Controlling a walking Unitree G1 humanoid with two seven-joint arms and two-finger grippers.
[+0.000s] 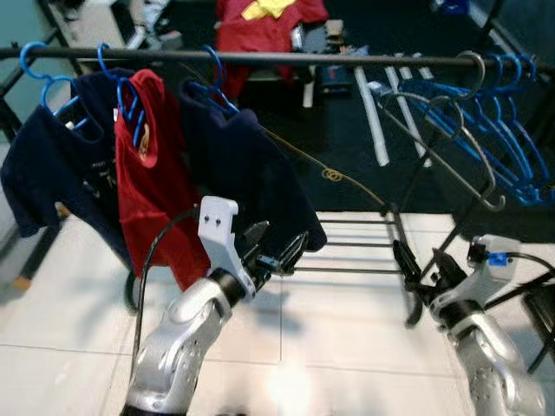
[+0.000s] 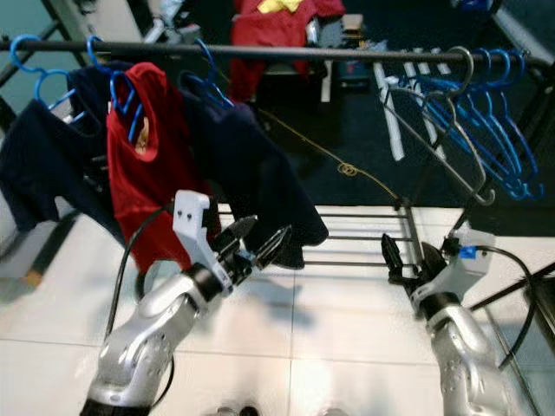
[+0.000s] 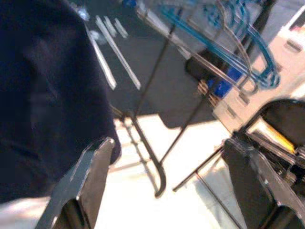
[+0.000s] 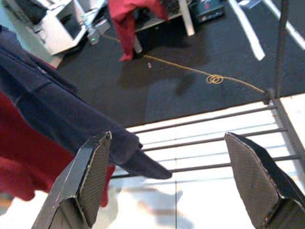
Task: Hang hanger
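Both of our grippers are spread wide with nothing in them. Our left gripper [image 1: 276, 247] sits just below the hem of the dark navy shirt [image 1: 251, 165], and our right gripper [image 1: 422, 269] hovers lower on the right, in front of the rack's lower bars [image 1: 355, 245]. We judge that the hanger carrying the navy shirt is the task's thing: its blue hanger [image 1: 212, 82] is hooked over the top rail [image 1: 286, 58], between the red shirt [image 1: 152, 182] and the bare stretch of rail. So the hanging itself looks done, and we read our left gripper's open pose just under the cloth as a release.

Further left, the red shirt and another navy shirt [image 1: 52, 165] hang on blue hangers of their own, crowded together, which leaves the middle of the rail free. At the rail's right end a cluster of empty blue hangers [image 1: 507, 130] hangs with a grey wire hanger [image 1: 451, 130] in front of them, probably the stock for later garments. Beyond the rack lies a dark mat with a yellow cord [image 1: 334, 176] coiled on it, and white tiled floor [image 1: 329, 347] is beneath our arms.
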